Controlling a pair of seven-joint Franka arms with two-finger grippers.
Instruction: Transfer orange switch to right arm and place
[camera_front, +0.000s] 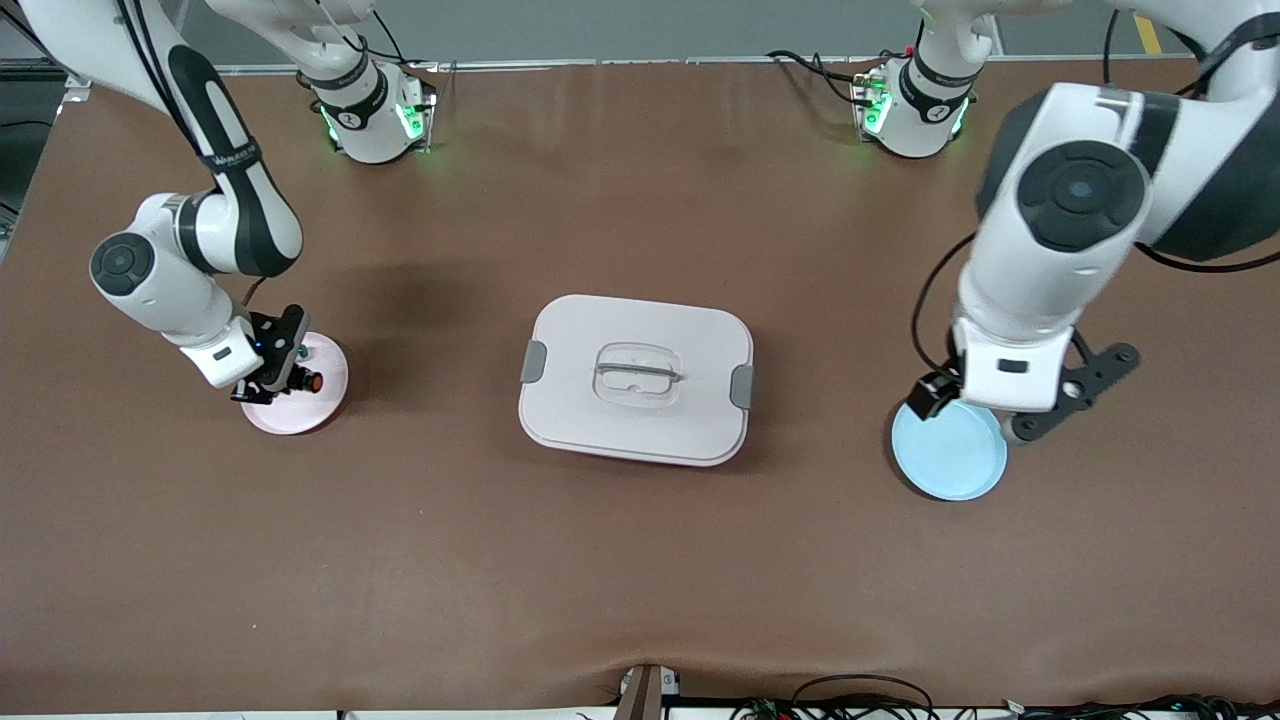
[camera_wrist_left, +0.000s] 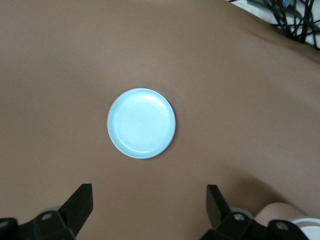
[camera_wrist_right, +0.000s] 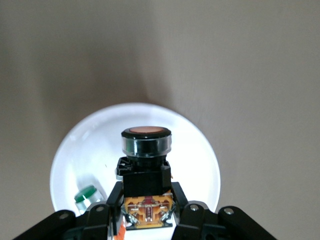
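**Orange switch held over the pink plate**

Nearest the camera you see the round pale blue plate (camera_front: 948, 452), well in from the desk's edge, at the left arm's end. The left gripper (camera_front: 985, 412) hangs over it, jaws spread wide, holding nothing. At the desk's middle sits the white rectangular lidded box (camera_front: 636, 378). At the right arm's end, your right gripper (camera_front: 283, 375) is clamped on the black stubby orange switch (camera_wrist_right: 146, 160), its orange cap pointing away from the fingers, over the round pink plate (camera_front: 322, 398). A small green-capped part (camera_wrist_right: 88, 196) lies on that plate.
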